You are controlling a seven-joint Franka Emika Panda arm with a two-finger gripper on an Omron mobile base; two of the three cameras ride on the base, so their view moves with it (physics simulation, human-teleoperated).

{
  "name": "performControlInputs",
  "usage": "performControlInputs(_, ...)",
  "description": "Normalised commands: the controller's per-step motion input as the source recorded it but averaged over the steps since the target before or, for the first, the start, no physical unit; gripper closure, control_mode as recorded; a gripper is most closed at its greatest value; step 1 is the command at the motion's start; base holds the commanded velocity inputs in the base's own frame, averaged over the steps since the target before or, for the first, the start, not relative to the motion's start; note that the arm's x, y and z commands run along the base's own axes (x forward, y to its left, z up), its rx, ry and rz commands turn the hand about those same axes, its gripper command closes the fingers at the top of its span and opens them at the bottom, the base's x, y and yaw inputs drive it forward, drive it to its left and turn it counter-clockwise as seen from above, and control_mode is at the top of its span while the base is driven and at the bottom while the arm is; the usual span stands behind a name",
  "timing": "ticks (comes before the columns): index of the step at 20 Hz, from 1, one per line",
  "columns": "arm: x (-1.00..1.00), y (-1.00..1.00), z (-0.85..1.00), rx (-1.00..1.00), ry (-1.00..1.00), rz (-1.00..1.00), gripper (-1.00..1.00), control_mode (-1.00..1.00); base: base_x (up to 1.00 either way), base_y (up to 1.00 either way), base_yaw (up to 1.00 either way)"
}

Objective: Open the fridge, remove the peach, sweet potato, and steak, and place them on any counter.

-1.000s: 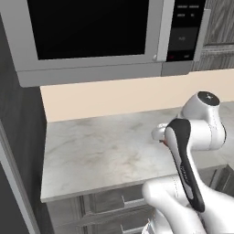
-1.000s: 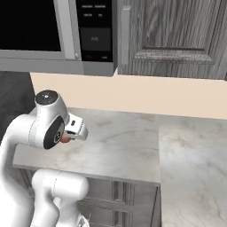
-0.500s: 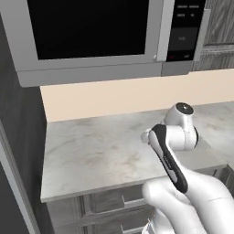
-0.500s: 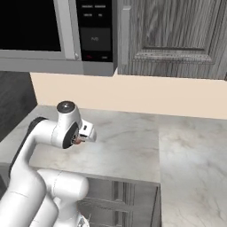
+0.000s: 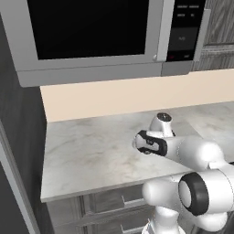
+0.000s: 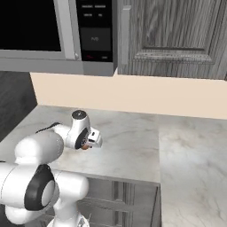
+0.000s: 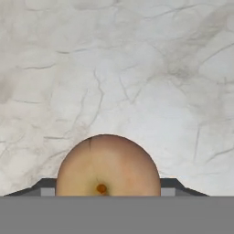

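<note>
Peach (image 7: 108, 165): round, orange-pink, with a small dark dimple facing the hand camera. Pinched between the two dark tips of the end effector (image 7: 108, 185), one tip showing at each side of the fruit in the hand view. In the right base view a sliver of orange, the peach (image 6: 84, 146), shows under the hand, tucked against the end effector (image 6: 91, 141).

End effector: pressed onto the peach from both sides, pointed down at the stone. From the left base view the hand itself is hidden behind the wrist, so the grip cannot be judged there.

Tabletop (image 5: 91, 146): light grey-white marbled slab with fine dark veins. The peach hangs above its veined surface in the hand view (image 7: 137, 68); whether fruit and stone touch cannot be told. In the right base view the slab (image 6: 133, 142) runs from the left edge to the right, with a seam between two sections to the right of the hand.

Arm (image 5: 192, 153): white with dark joints, reaching out over the middle of the slab; in the right base view the arm (image 6: 44, 150) bends in from the lower left.

Microwave (image 5: 91, 32): black window, grey frame, control panel at its right, mounted above the tabletop; also seen at (image 6: 48, 31).

Wall cabinet (image 6: 173, 35): grey woodgrain door, just right of the microwave.

Drawers (image 5: 105, 205): grey fronts with bar handles, under the slab's front edge.
</note>
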Motion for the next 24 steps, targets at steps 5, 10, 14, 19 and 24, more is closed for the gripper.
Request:
performControlInputs(5, 0.6, 0.0, -0.61, 0.0, 0.0, 0.0, 1.0, -1.0, 0.0, 0.0, 0.0)
performControlInputs(10, 0.03, 0.0, -0.54, 0.0, -0.04, 0.0, -1.0, -1.0, 0.0, 0.0, 0.0)
performControlInputs(14, 0.04, 0.0, 0.01, 0.0, -0.04, 0.0, -1.0, -1.0, 0.0, 0.0, 0.0)
performControlInputs(19, -0.02, 0.0, 0.26, 0.0, -0.01, 0.0, -1.0, -1.0, 0.0, 0.0, 0.0)
performControlInputs(24, -0.57, 0.0, 0.87, 0.0, -0.05, 0.0, -1.0, -1.0, 0.0, 0.0, 0.0)
